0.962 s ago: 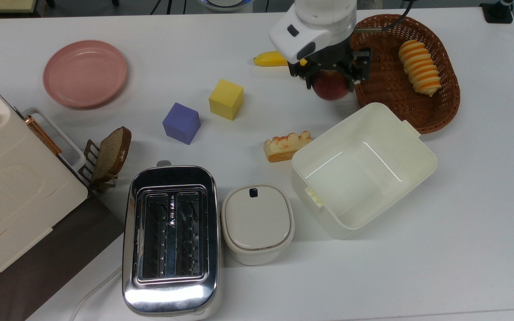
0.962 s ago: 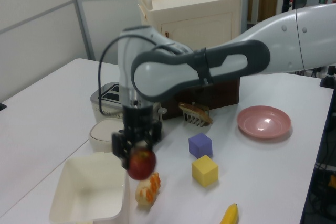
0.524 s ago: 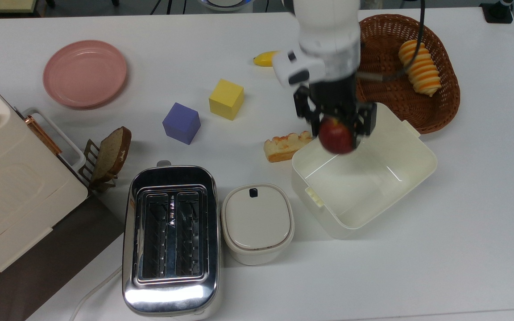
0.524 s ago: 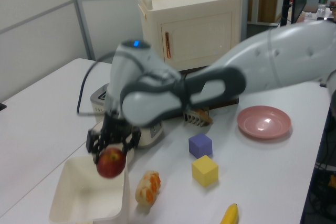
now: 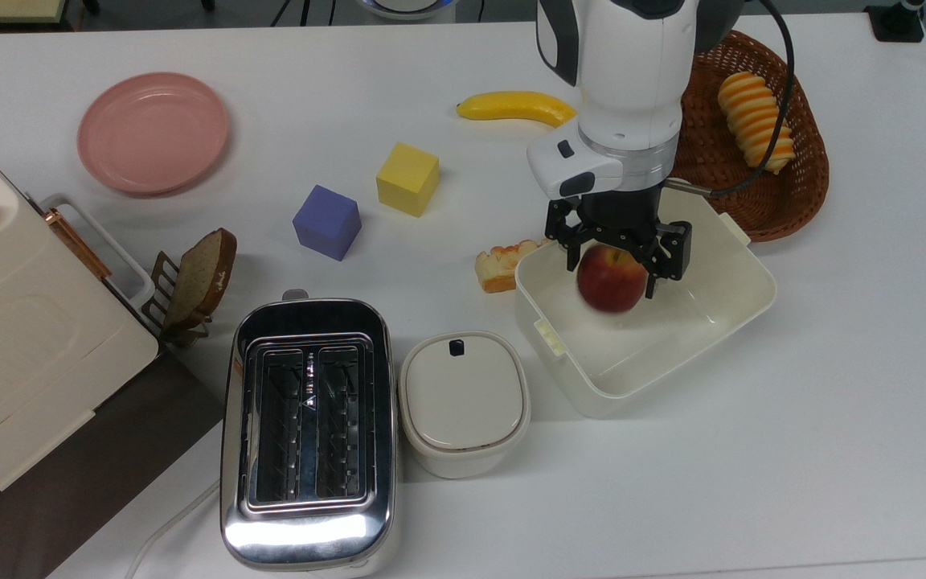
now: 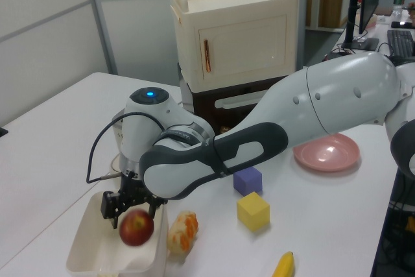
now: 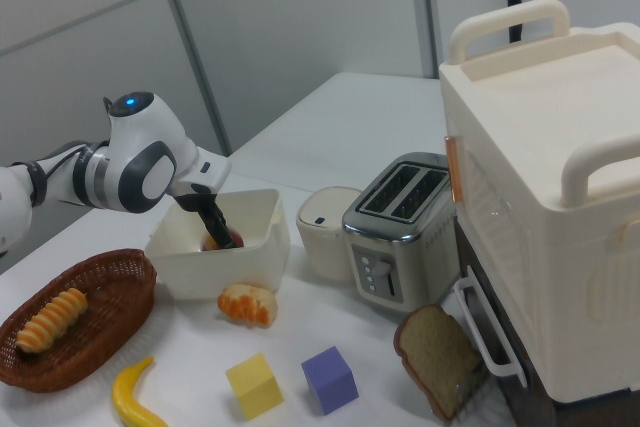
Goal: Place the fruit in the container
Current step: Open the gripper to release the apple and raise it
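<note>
Dark-red round apple [image 5: 611,278] falls free from your open tool [image 5: 618,256], inside the cream-white rectangular plastic box [image 5: 740,310], above its floor. Falling from this height risks a bounce; descending risks the tool's fingers catching the near wall, shoving the box across the tabletop [image 5: 833,418].
</note>
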Robot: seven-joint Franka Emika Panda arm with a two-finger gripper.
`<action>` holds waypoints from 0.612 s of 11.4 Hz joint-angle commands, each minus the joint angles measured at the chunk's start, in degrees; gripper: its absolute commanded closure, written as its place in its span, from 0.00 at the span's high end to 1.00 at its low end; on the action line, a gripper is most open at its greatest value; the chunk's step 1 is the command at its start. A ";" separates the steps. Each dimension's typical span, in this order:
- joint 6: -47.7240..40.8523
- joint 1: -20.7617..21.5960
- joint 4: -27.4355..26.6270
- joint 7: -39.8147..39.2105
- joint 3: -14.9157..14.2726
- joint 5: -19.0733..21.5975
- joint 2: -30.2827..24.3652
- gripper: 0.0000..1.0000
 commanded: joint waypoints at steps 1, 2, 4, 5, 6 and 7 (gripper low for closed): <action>-0.57 0.63 0.50 1.67 -0.95 -0.93 -0.66 1.00; -0.75 0.62 0.50 1.67 -1.13 -0.93 -1.10 1.00; -3.37 0.27 0.68 1.58 -1.91 -0.93 -3.46 1.00; -7.65 -0.34 0.77 1.06 -1.83 -1.02 -5.74 1.00; -13.52 -2.52 0.85 -1.64 -0.96 -1.80 -8.28 1.00; -19.59 -4.02 0.86 -6.11 -0.34 -1.98 -10.40 1.00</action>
